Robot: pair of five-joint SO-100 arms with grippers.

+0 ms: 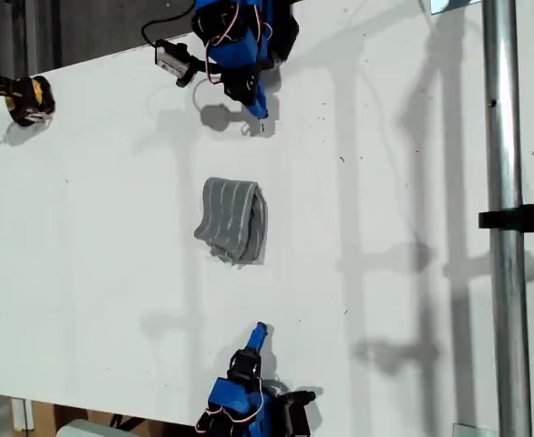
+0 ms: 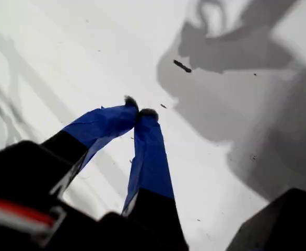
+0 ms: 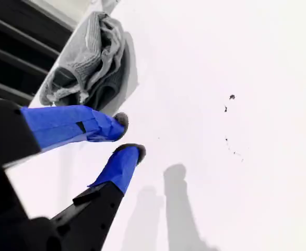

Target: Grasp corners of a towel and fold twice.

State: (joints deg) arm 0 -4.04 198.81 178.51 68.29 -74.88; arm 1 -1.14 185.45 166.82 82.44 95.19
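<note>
Folded towel (image 1: 233, 221) lies lengthwise between both arms.

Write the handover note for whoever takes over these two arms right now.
My first gripper: shut, empty, over bare table.
My second gripper: slightly open, empty, the towel just beyond its tips.
Towel: mid-table in the exterior view, between the two arms, touched by neither.
Done: it lies as a small folded bundle, though bunched and uneven at one edge.
Left: judge whether the fold is neat enough; if not, regrasp corners and tidy it.
</note>
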